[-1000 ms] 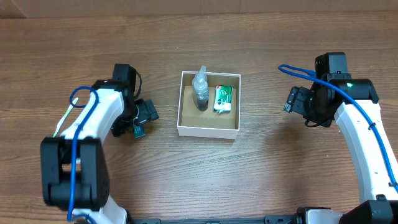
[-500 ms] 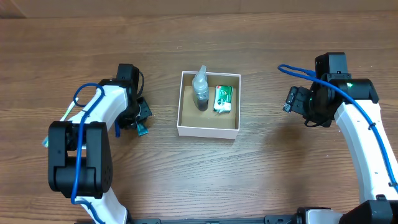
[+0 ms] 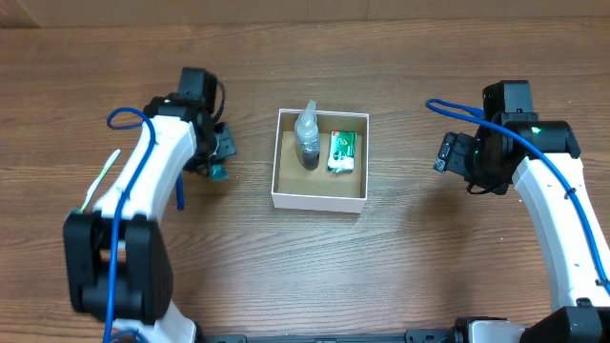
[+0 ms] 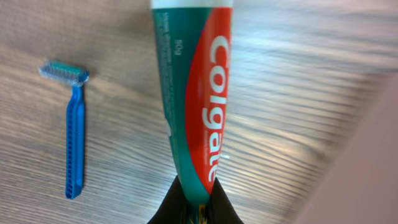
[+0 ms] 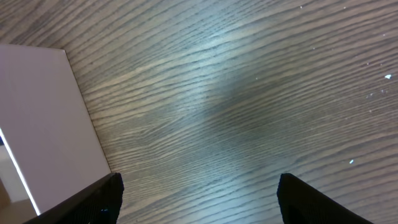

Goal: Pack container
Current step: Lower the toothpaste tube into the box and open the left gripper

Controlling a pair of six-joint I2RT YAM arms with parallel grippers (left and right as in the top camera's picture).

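Cardboard, white on the outside and plain brown within, makes up the container (image 3: 319,202). In the overhead view it is seen standing lidless at the middle of the wooden bench (image 3: 400,276), between the two arms. Inside it, a clear bottle (image 3: 307,138) is set against the far wall, left of centre. A green packet (image 3: 341,151) is laid just beside the bottle on the right.

The left gripper (image 3: 219,152) is held to the left of the container, apart from its wall. In the left wrist view its jaws are seen pinching the flat crimped end of a toothpaste tube (image 4: 193,93), green and red with white Colgate lettering. The tube is stretched away from the camera over the bench, and its far end is cut off by the top edge of the picture. Whether the tube is touching the bench cannot be told. A blue razor (image 4: 73,137) with a pale teal head is laid on the bench to the left of the tube in that view, apart from it, with its handle roughly parallel to the tube. A pale blurred surface is seen in the lower right corner there, and it cannot be identified.

The right gripper (image 3: 446,152) is held to the right of the container, well apart from it. In the right wrist view its jaws are spread wide, and only bench grain is seen between the dark fingers (image 5: 102,199). A white outer wall of the container is caught at the left edge of that view.
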